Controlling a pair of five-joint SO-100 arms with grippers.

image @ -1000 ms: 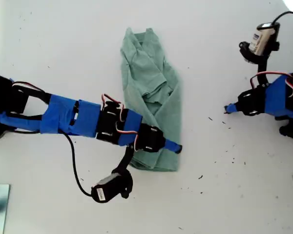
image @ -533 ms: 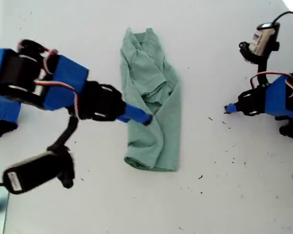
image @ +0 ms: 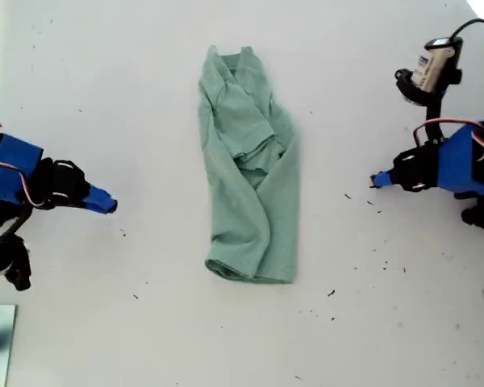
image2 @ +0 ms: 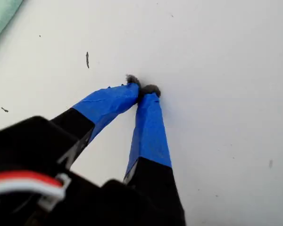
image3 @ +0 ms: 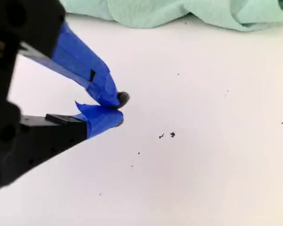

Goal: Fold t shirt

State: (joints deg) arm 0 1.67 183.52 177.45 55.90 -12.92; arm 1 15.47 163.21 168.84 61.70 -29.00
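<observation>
Sage-green cloth is the only work on the white surface [image: 145, 81]. In the exterior view the t shirt [image: 250, 185] lies mid-scene as a narrow, rumpled strip. Its long axis runs far to near, with the collar at the far end, the hem at the near end and a sleeve tucked over the middle. My first end effector [image: 109, 206] sits to the exterior view's right and my second end effector [image: 377, 180] to its left. Both point inward at the shirt's long sides and both are well apart from it, with bare surface between. The first looks slightly the nearer, and I match it to that side mainly by the dark specks [image3: 166, 135] scattered there. I judge the next fold must go across the long axis, so either arm has to reach in to the hem or the collar. A wrist camera [image: 433, 63] on the right arm carries a label, but its writing is too small to read. In the first wrist view, my first end effector [image2: 142, 89] has its blue-taped tips pressed together on nothing, and only a corner of the t shirt [image2: 2, 12] shows. In the second wrist view, my second end effector [image3: 119, 109] is likewise closed and empty, with the t shirt [image3: 179, 9] lying ahead of its tips.
</observation>
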